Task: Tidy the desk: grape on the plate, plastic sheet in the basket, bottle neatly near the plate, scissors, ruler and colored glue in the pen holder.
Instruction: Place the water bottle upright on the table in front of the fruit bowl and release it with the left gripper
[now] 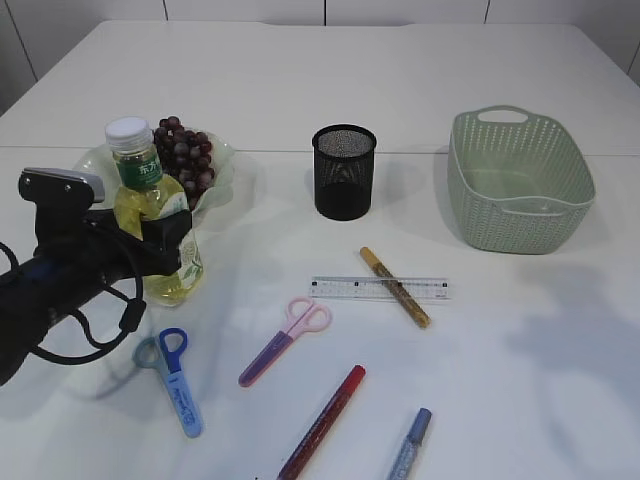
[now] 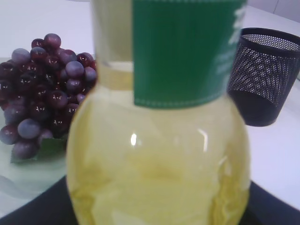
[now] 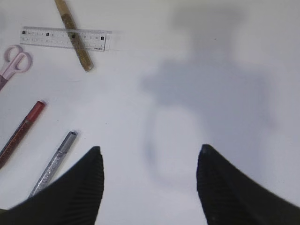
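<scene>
A bottle (image 1: 150, 205) of yellow liquid with a green label and white cap stands just in front of the plate (image 1: 225, 165), which carries the dark grape (image 1: 185, 152) bunch. My left gripper (image 1: 172, 245) is shut on the bottle's round belly (image 2: 154, 154); its dark fingers (image 2: 28, 213) show at the lower corners of the left wrist view. My right gripper (image 3: 150, 154) hangs open over bare table. The clear ruler (image 1: 380, 289) lies on a gold glue stick (image 1: 395, 287). Pink scissors (image 1: 287, 338) and blue scissors (image 1: 172, 375) lie nearer the front. The plastic sheet is out of view.
The black mesh pen holder (image 1: 344, 170) stands at mid-table and the green basket (image 1: 518, 180) at the right. Red glue (image 1: 322, 420) and silver glue (image 1: 410, 445) lie near the front edge.
</scene>
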`<state>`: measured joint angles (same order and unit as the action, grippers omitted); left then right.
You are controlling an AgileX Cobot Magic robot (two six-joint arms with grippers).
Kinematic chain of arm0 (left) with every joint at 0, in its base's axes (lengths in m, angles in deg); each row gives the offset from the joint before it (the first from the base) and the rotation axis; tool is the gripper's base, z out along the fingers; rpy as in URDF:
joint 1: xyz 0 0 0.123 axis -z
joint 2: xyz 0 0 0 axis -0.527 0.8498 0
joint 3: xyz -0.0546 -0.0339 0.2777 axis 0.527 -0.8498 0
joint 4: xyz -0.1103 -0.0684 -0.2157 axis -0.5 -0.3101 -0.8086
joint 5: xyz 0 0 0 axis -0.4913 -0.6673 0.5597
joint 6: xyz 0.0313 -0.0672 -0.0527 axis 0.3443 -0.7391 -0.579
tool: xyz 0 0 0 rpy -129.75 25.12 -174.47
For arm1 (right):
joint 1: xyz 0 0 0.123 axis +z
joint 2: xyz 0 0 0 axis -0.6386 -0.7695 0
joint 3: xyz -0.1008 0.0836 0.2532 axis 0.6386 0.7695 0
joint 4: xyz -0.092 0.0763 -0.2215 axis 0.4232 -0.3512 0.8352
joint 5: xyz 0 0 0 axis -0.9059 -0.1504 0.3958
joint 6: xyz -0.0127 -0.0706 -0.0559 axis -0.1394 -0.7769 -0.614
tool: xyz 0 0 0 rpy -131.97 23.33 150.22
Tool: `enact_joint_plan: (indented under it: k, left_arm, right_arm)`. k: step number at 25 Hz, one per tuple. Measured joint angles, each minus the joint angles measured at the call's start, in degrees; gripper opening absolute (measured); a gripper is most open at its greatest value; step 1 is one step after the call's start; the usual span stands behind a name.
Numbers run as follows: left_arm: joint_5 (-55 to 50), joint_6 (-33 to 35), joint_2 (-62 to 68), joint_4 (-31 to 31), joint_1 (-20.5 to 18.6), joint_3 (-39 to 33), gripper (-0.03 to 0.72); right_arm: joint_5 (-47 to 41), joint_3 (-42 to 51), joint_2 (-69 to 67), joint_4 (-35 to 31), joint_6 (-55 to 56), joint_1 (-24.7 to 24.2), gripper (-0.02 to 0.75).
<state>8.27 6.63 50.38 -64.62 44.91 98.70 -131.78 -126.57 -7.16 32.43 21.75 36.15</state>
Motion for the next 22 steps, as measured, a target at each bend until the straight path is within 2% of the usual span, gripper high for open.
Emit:
enact_joint_plan:
  k: [5, 13, 22]
  left_arm:
    - [0.0, 0.19, 0.04, 0.0, 0.0, 0.09, 0.475]
    - [-0.47, 1.59, -0.42, 0.11, 0.0, 0.09, 0.608]
    - [-0.47, 4.55, -5.18, 0.54, 0.0, 0.09, 0.626]
  right_arm:
    - [0.0, 0.0, 0.0, 0.09, 0.0, 0.0, 0.49]
    - [0.12, 0.0, 0.0, 0.09, 0.0, 0.0, 0.49]
    - [0.12, 0.0, 0.0, 0.09, 0.0, 0.0, 0.489]
